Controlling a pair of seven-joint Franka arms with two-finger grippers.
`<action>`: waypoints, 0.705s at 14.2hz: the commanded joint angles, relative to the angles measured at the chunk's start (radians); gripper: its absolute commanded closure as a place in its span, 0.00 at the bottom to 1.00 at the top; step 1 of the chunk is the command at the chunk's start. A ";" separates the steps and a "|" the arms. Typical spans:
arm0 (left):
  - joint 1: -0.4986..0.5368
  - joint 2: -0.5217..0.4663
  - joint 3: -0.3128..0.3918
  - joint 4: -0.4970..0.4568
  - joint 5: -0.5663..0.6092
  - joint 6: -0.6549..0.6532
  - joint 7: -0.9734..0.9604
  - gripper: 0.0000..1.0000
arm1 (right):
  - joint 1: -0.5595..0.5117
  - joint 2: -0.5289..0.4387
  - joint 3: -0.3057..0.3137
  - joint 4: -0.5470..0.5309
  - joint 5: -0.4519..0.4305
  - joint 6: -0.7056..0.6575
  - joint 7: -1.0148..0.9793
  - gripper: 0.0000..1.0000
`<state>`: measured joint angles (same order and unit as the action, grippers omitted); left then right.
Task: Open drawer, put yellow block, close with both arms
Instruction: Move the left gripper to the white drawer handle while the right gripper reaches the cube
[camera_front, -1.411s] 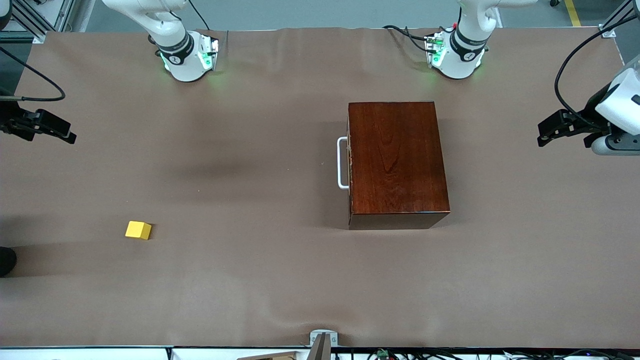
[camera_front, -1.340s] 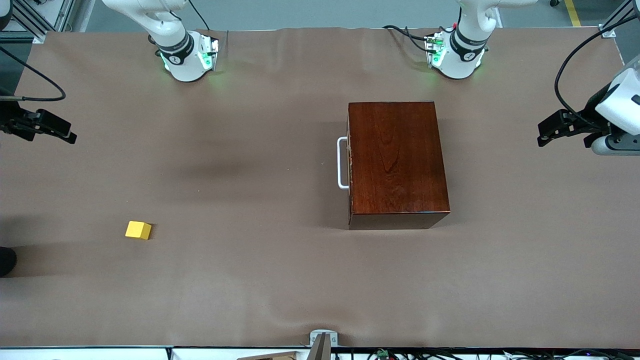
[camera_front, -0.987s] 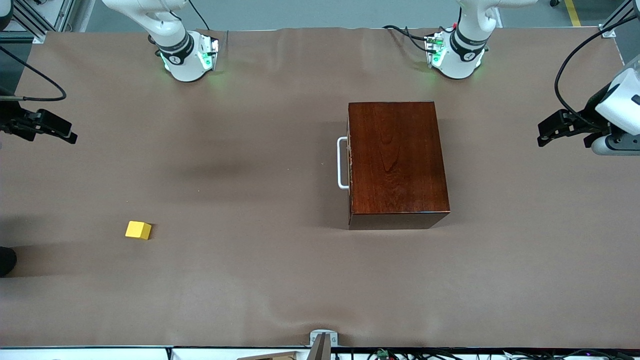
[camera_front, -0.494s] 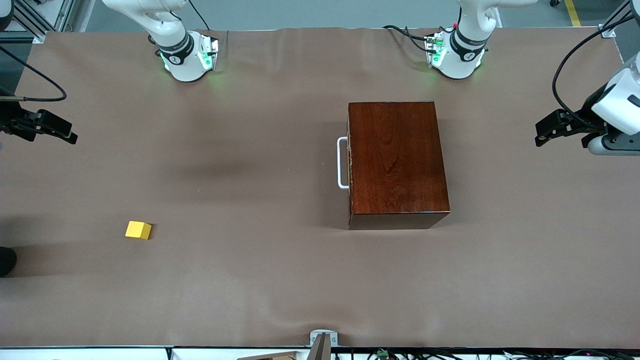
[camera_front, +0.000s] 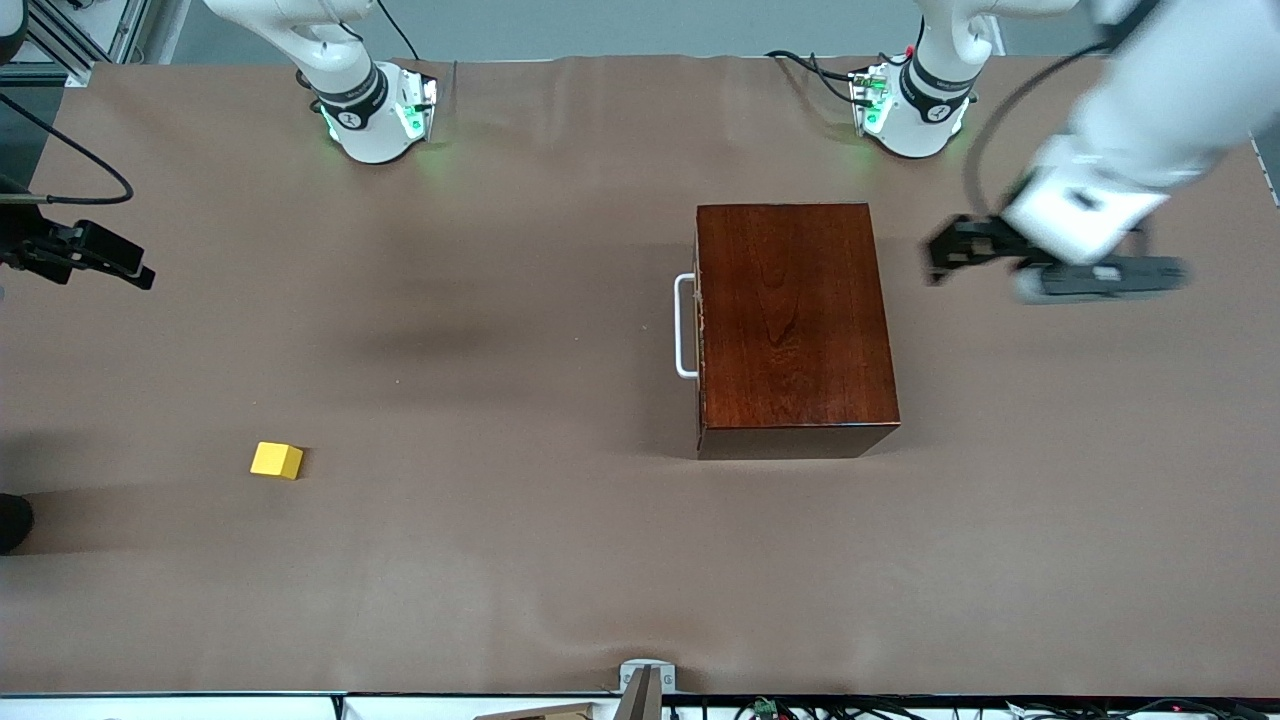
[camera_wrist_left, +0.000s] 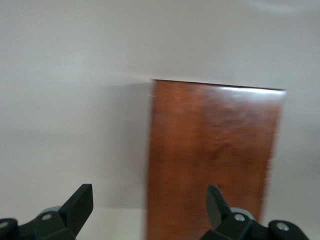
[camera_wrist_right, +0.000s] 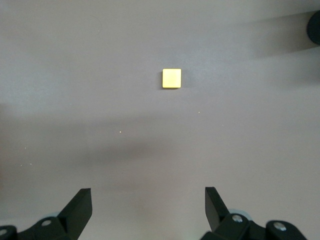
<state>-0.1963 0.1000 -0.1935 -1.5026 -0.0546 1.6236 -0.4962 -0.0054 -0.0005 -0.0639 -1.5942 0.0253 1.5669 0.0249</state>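
The dark reddish-brown wooden box (camera_front: 790, 320) stands on the table. Its drawer is shut, and the white U-shaped handle (camera_front: 684, 326) faces the right arm's end of the table. The pale tray is hidden inside. The yellow block (camera_front: 276, 460) lies alone toward the right arm's end, nearer to the front camera than the box. It also shows in the right wrist view (camera_wrist_right: 171, 78). My left gripper (camera_front: 942, 258) is open and empty, over the table beside the box; the box shows in part of the left wrist view (camera_wrist_left: 212, 160). My right gripper (camera_front: 138, 274) is open and empty, waiting over its end of the table.
The brown table cover (camera_front: 500, 330) is bare apart from the box and block. The arm bases (camera_front: 375, 115) stand along the edge farthest from the front camera. A dark round object (camera_front: 12, 520) sits at the edge near the block.
My left arm has swung in from its end of the table toward the box. The right arm, box and block have not moved.
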 joint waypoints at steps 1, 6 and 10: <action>-0.122 0.160 -0.037 0.165 -0.004 0.007 -0.264 0.00 | -0.004 -0.007 0.001 -0.010 0.010 0.010 -0.006 0.00; -0.395 0.279 -0.024 0.190 0.039 0.137 -0.384 0.00 | -0.007 -0.003 0.001 -0.012 0.010 0.013 -0.006 0.00; -0.586 0.346 -0.026 0.186 0.244 0.163 -0.407 0.00 | -0.007 0.008 -0.001 -0.010 0.009 0.027 -0.006 0.00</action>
<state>-0.6974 0.4077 -0.2317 -1.3490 0.0847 1.7842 -0.8890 -0.0061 0.0094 -0.0650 -1.5972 0.0252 1.5801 0.0249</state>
